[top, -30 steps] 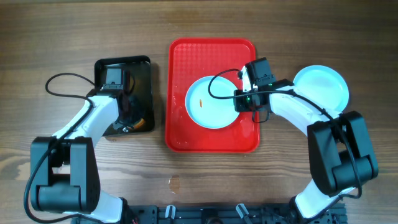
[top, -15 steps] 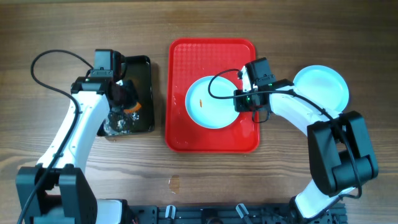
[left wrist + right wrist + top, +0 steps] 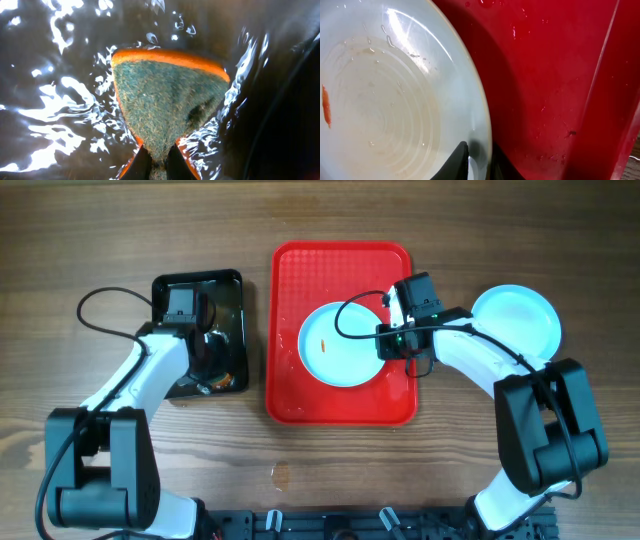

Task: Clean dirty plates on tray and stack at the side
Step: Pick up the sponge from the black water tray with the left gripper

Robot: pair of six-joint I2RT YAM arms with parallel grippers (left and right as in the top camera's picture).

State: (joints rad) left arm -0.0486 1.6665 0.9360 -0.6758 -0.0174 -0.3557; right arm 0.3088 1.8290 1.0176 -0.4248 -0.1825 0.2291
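A pale blue plate [image 3: 338,345] with a small orange smear lies on the red tray [image 3: 340,250]. My right gripper [image 3: 388,342] is part open around its right rim; the right wrist view shows the rim [image 3: 482,125] between the fingers [image 3: 477,162]. Another pale blue plate [image 3: 515,318] lies on the table right of the tray. My left gripper [image 3: 205,360] is down in the black tray [image 3: 225,285], shut on an orange and green sponge [image 3: 167,107] in water.
The black tray holds rippling water [image 3: 55,100]. Cables loop from both arms above the table. Wooden tabletop [image 3: 320,210] surrounds both trays.
My left gripper, lifted with the sponge above the black tray half a second ago, has dropped back down into the water. The right arm and plates have not moved.
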